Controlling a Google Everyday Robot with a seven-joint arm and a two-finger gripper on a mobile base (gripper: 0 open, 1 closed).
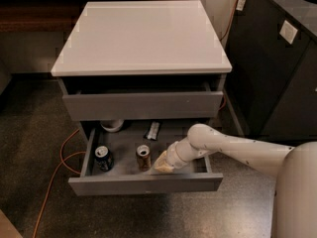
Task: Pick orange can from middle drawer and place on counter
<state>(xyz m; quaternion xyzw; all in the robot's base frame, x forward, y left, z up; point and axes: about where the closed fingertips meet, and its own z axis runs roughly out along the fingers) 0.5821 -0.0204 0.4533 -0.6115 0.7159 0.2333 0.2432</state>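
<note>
We see the middle drawer (146, 184) pulled out from under the top drawer (143, 104), which stands slightly ajar. Above both lies the pale flat desk (141, 33).

The orange can (143, 157) stands upright on the floor of the middle drawer, about midway along its width and close to the front wall. Its silver top faces up.

The end effector (164, 163) is down inside the same drawer, just to the right of the orange can and at about the same depth. Its tan tip points left toward the can. We see a narrow gap between the two, though we cannot tell for sure that they are apart. We cannot tell how far open the end effector is, but it has hold of nothing.

The white arm (233, 148) reaches in from the right, over the drawer's right side wall.

A dark can (103, 157) stands upright near the drawer's left wall, well apart from the end effector, with the orange can between them. At the back of the drawer we see a white bowl (112, 125), partly hidden under the top drawer, and a pale packet (153, 130) lying flat.

An orange cable (54, 172) runs across the speckled floor left of the drawers, and a dark cabinet (267, 73) stands to the right.
</note>
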